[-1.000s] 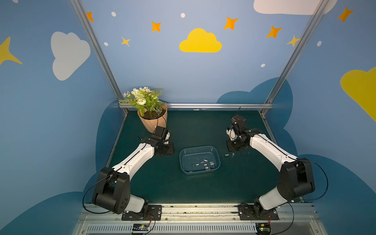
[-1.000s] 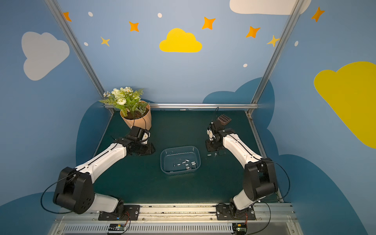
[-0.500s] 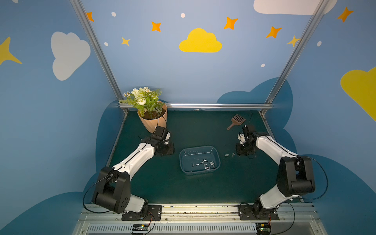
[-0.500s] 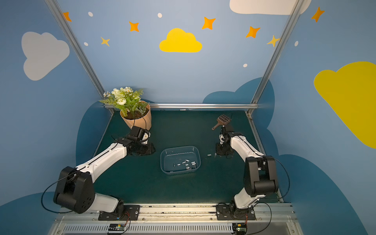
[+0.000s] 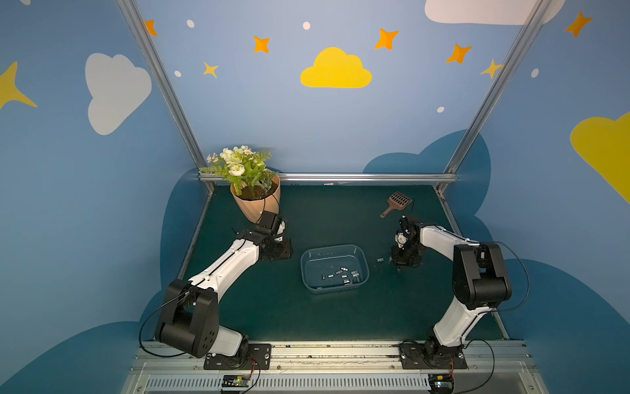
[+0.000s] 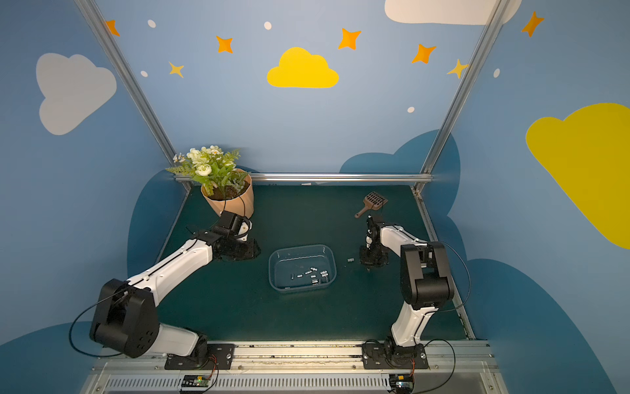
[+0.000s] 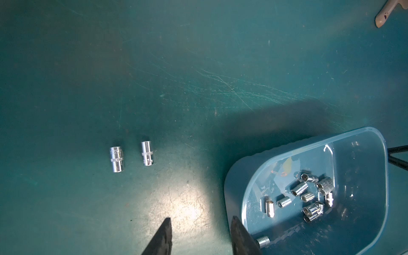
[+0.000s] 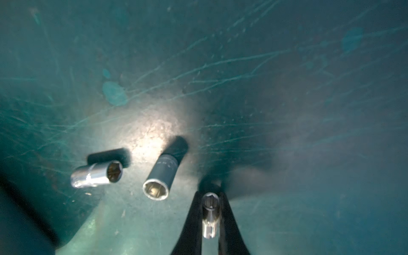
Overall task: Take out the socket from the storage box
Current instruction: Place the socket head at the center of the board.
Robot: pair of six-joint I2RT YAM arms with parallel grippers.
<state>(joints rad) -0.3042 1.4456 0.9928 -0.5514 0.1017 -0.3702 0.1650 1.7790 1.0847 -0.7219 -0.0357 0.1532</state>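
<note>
The storage box (image 5: 335, 246) (image 6: 300, 246), a shallow blue-grey tub, sits mid-table with several chrome sockets (image 5: 341, 274) (image 7: 309, 198) on its floor. My right gripper (image 5: 399, 267) (image 6: 370, 266) (image 8: 210, 196) is low over the mat just right of the box, shut on a small chrome socket (image 8: 210, 209) held lengthwise between its fingers. Two more sockets (image 8: 97, 174) (image 8: 161, 176) lie on the mat beside it (image 5: 380, 260). My left gripper (image 5: 276, 250) (image 7: 201, 220) rests left of the box, open and holding nothing.
A peach flowerpot (image 5: 257, 204) with white flowers stands at the back left, close behind the left wrist. A brown slotted scoop (image 5: 395, 203) (image 6: 371, 201) lies at the back right behind the right arm. Metal frame rails edge the green mat.
The right arm has folded down and its gripper has come lower toward the mat beside the two loose sockets, uncovering the scoop. The left arm has not moved.
</note>
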